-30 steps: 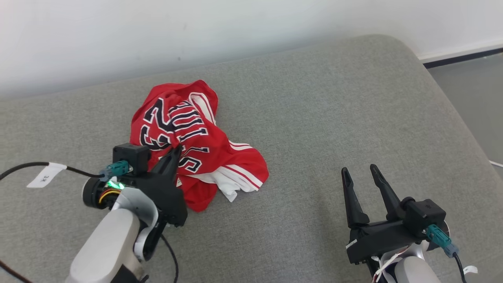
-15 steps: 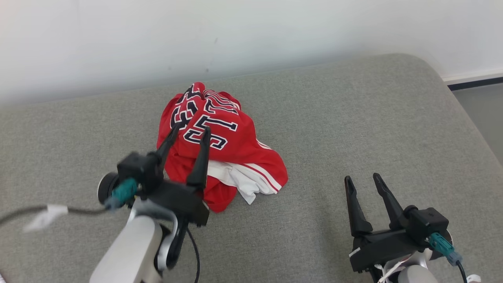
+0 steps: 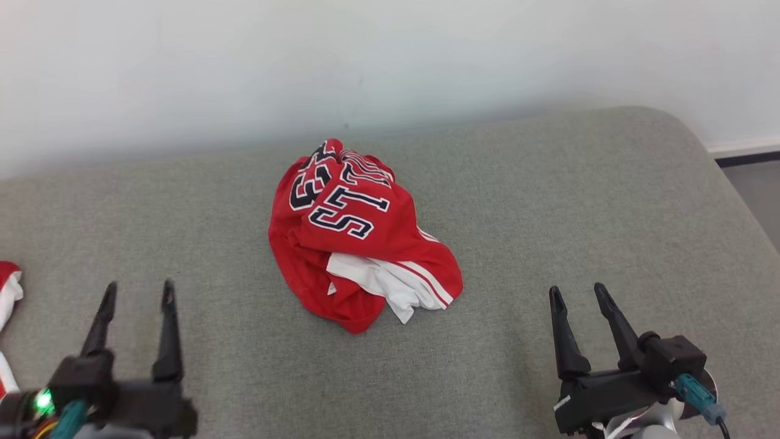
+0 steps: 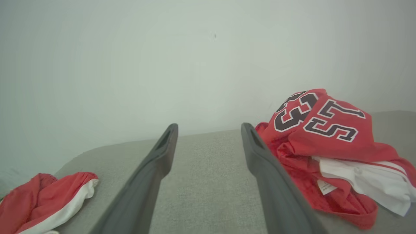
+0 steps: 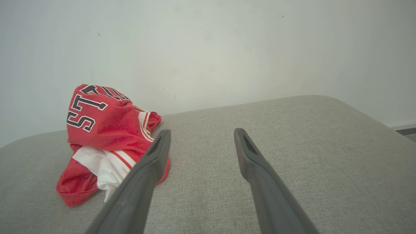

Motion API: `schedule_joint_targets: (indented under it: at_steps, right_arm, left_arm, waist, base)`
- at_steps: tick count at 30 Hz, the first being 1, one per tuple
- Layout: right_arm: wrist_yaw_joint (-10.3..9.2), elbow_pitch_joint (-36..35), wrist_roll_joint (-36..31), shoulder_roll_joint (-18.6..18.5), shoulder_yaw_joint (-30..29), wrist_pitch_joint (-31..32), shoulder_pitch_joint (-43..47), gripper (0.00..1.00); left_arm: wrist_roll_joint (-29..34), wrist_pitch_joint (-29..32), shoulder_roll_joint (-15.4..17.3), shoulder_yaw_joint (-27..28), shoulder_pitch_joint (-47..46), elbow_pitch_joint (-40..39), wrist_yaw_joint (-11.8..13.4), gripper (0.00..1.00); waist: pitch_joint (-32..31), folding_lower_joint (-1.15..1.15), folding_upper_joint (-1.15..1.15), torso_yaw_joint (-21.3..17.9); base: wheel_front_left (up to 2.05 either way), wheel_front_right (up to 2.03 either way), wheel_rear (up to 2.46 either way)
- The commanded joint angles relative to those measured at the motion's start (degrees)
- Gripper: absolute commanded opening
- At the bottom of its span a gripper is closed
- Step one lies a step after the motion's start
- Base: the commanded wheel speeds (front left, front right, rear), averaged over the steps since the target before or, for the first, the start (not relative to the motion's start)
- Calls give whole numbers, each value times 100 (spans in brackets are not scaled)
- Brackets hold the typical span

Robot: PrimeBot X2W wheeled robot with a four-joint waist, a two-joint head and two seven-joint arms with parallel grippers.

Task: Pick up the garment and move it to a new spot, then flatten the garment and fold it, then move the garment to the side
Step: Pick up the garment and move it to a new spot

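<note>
The garment [image 3: 356, 244] is a red jersey with dark numbers and white trim, crumpled in a heap at the middle of the grey cushion [image 3: 548, 207]. It also lies at the right in the left wrist view [image 4: 325, 146] and at the left in the right wrist view [image 5: 104, 136]. My left gripper [image 3: 138, 292] stands open at the lower left, well clear of the heap, with nothing between its fingers. At the lower right my right gripper [image 3: 579, 294] is open and empty too, off to the heap's right.
A second red and white cloth [image 3: 7, 292] lies at the cushion's far left edge, also low on the left in the left wrist view [image 4: 42, 201]. A pale wall [image 3: 390, 67] backs the cushion. The cushion's rounded corner and the floor [image 3: 758, 183] are at the right.
My left gripper opened, let go of the garment and drew back to the lower left. The garment settled in a heap. The head camera also shifted, so the whole scene sits lower and further right.
</note>
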Motion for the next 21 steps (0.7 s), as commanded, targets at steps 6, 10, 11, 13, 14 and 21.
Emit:
schedule_joint_targets:
  at_steps: [6, 10, 11, 13, 14, 21]
  right_arm:
    - [-12, -130, -116, -5, -96, 127, 247, 100]
    - [-12, -341, -216, -5, -188, 232, 398, 100]
    - [-12, -424, -232, -4, -208, 242, 445, 100]
    - [-12, -535, -268, -7, -258, 291, 533, 100]
    - [-12, -605, -274, -5, -269, 316, 573, 100]
    - [-12, -870, -253, -7, -290, 499, 741, 100]
  left_arm:
    - [-303, 238, 412, 368, 942, -625, 148, 100]
    - [-383, 362, 623, 354, 1306, -1107, -15, 100]
    - [-407, 354, 649, 322, 1349, -1203, -86, 100]
    - [-294, 353, 748, 249, 1432, -1313, -136, 100]
    - [-294, 347, 748, 225, 1465, -1346, -144, 100]
    - [-406, 250, 558, 271, 1604, -1369, -2, 100]
  waist:
    - [-305, 1, 0, 200]
    - [-394, 1, 0, 322]
    - [-405, 1, 0, 355]
    - [-432, 1, 0, 427]
    - [-443, 1, 0, 454]
    - [-538, 1, 0, 576]
  base:
    - [0, 0, 0]
    - [0, 0, 0]
    - [0, 0, 0]
    - [0, 0, 0]
    - [0, 0, 0]
    - [0, 0, 0]
